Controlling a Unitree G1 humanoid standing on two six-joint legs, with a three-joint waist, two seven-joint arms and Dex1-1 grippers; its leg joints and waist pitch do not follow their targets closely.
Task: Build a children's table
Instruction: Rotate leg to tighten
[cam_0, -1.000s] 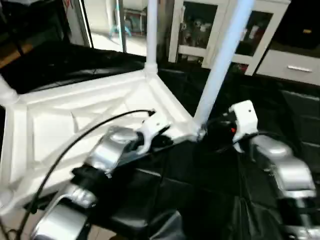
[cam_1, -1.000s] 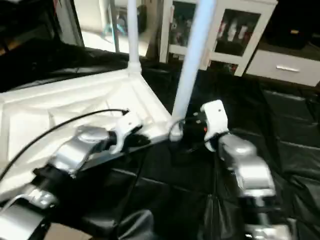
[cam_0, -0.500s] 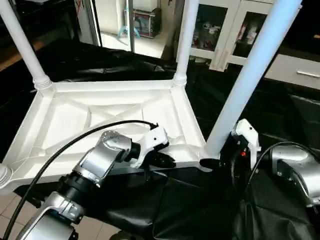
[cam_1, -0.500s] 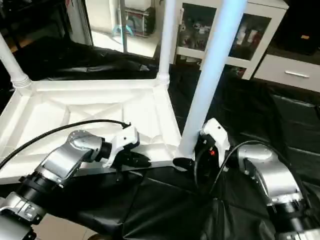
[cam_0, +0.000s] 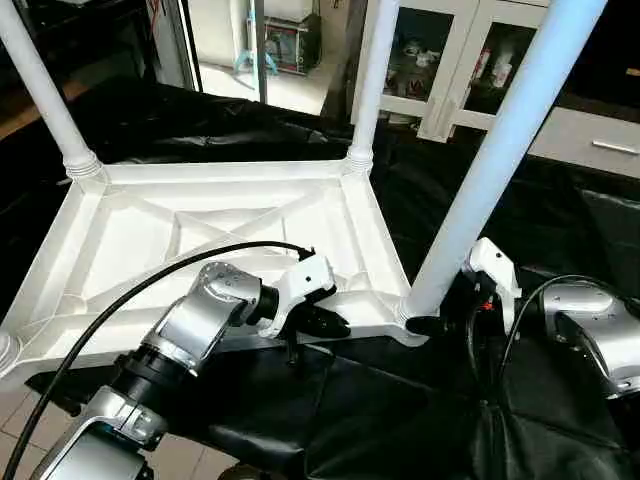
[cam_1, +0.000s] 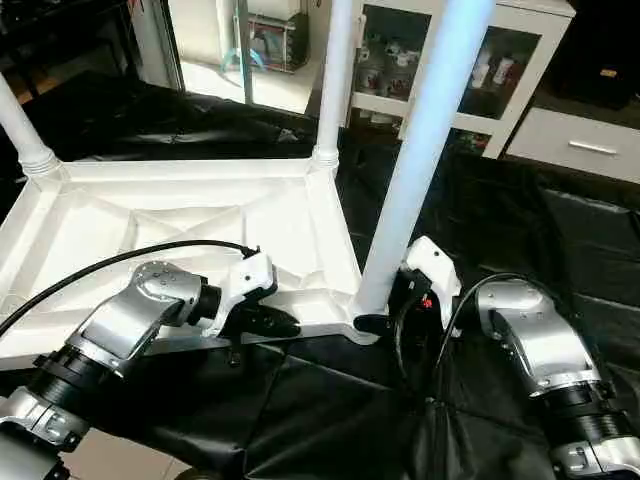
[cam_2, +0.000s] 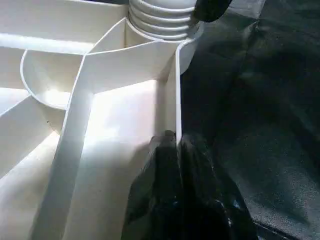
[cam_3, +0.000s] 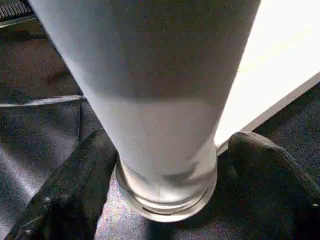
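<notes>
1. The children's table (cam_0: 200, 225) is found upside down on a black sheet (cam_0: 400, 410), with its ribbed, X-braced underside turned upward.

2. At the far left corner, a white leg (cam_0: 40, 85) is seen standing upright in its round socket.

3. At the near left corner, a round socket (cam_0: 5, 350) is noted at the picture's edge; whether a leg is seated there cannot be told.

4. The left gripper (cam_0: 325, 322) is placed at the near rim of the top, left of the near right corner. Its black fingers (cam_2: 165, 170) are pressed together on the thin upright rim wall (cam_2: 177, 100), one on each side, so that the rim is pinched.

5. A black cable (cam_0: 150, 285) is observed arching over the left forearm.

6. At the far right corner, a second leg (cam_0: 370, 80) is seen upright in its socket.

7. At the near right corner, a third leg (cam_0: 500, 150) is seen rising at a tilt toward the right, with its ridged base in the corner socket (cam_1: 365, 318).

8. The right gripper (cam_3: 165, 165) is held at the base of this leg. Its fingers (cam_3: 75, 185) are spread, one on either side of the leg; whether the pads touch it cannot be told.

9. A white glass-door cabinet (cam_0: 440, 60) is noted behind the table.
</notes>
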